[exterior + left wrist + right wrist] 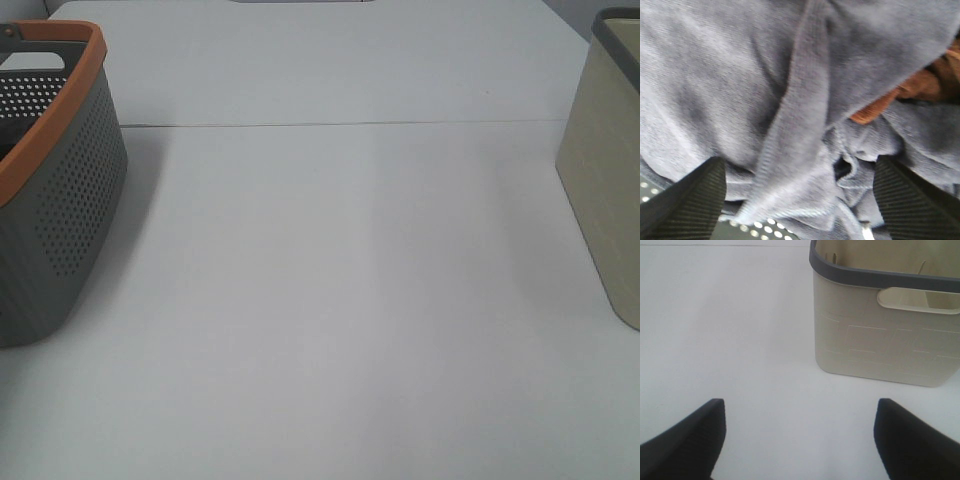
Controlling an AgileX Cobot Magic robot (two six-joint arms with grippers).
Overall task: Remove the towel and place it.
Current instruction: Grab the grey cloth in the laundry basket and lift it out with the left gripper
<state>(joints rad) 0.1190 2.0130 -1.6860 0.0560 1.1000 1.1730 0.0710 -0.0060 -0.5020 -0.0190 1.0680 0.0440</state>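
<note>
Down inside the perforated grey basket [70,200]: towel [790,100] bunched, left tool [797,167] spread wide over its folds, not yet pinching. Right tool [800,405] spread, empty, over bench [330,300] beside beige basket [880,340].

Risk: catching only the hem ridge, so the cloth slips free or drags on the orange rim [62,112] and tips the basket.

Count: one grey towel, some orange-brown cloth, two baskets, two tools.

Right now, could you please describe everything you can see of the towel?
The towel is bluish-grey, soft, plush like terry, crumpled into folds, with a ribbed hem band running across it. It fills the left wrist view, lying over a perforated grey surface, with something orange-brown peeking from under it. The left gripper is open, its fingers flanking it; contact is unclear.
</note>
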